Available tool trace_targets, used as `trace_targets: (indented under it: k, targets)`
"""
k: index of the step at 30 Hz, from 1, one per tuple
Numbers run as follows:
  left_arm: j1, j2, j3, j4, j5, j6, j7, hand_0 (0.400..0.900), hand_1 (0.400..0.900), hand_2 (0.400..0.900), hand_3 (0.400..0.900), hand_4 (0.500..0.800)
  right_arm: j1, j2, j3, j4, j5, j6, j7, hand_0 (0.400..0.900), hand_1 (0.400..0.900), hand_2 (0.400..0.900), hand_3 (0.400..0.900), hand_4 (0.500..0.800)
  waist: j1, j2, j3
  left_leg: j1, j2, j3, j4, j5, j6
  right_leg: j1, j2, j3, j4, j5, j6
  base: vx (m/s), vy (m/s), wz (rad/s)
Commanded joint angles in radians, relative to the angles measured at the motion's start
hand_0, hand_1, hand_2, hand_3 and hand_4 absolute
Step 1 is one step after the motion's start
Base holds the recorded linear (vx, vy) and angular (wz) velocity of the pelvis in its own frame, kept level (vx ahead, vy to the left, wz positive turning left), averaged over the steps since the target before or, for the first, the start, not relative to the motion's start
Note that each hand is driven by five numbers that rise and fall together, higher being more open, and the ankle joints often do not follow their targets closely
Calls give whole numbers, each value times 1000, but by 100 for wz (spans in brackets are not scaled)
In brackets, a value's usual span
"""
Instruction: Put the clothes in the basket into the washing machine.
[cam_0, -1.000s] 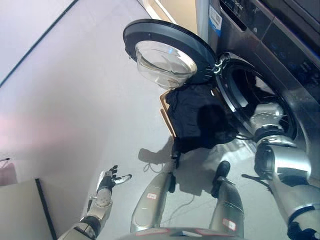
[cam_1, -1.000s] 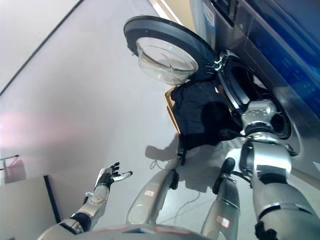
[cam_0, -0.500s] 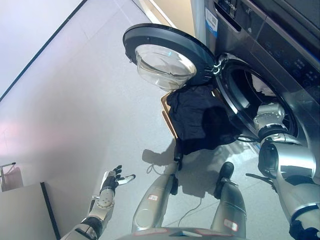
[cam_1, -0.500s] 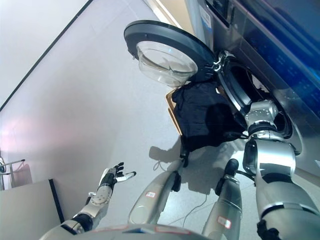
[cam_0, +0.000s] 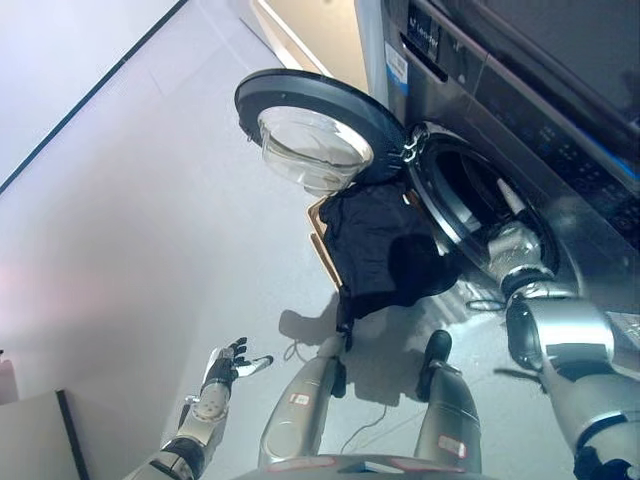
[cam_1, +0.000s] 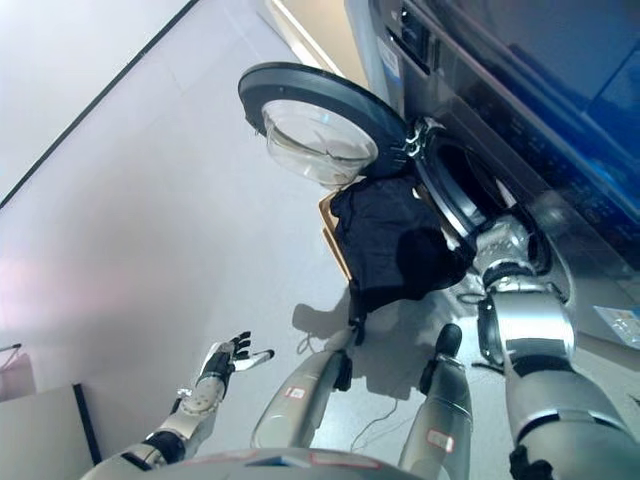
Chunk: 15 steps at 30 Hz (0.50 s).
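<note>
The dark grey washing machine stands at the upper right. Its round door with a glass bowl is swung open to the left. Black clothes hang in a heap over the basket, whose tan rim shows just below the door on the floor. My right arm reaches into the drum opening, and its hand is hidden inside. Something white shows in the drum. My left hand is open with fingers spread, low at the left, above the floor and away from the basket.
A beige cabinet front stands to the left of the machine at the top. A grey panel sits at the lower left corner. A dark line crosses the pale floor at the upper left.
The whole view has shifted, so the machine and basket sit a little further left. My right arm stays in the drum opening. My left hand stays open at the lower left.
</note>
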Motion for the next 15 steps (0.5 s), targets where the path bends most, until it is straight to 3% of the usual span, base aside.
trace_targets:
  k: [1,7,15]
  targets:
    - [11,16,71,123,2,30,9,900,900,900,900,800,82,20,59,-18,-152,6,38,900,900,900,900,800,-8,-41,-22,-8,14,-14,-18,-13,-28,162,33,18,-195,57,8,-2,-26,-5]
    - [20,-3,105,149,50,59,-25,900,900,900,900,800,297,103,70,-12,-316,39,69,900,900,900,900,800,-41,-97,-37,57,27,-15,-14,-30,-28,239,41,0,-228,64,11,3,-24,0]
    - [35,-8,174,216,111,91,-58,900,900,900,900,800,563,150,78,-10,-535,67,91,900,900,900,900,800,-98,-171,-96,165,53,6,-23,-55,-34,350,62,-1,-302,84,23,16,-30,-12]
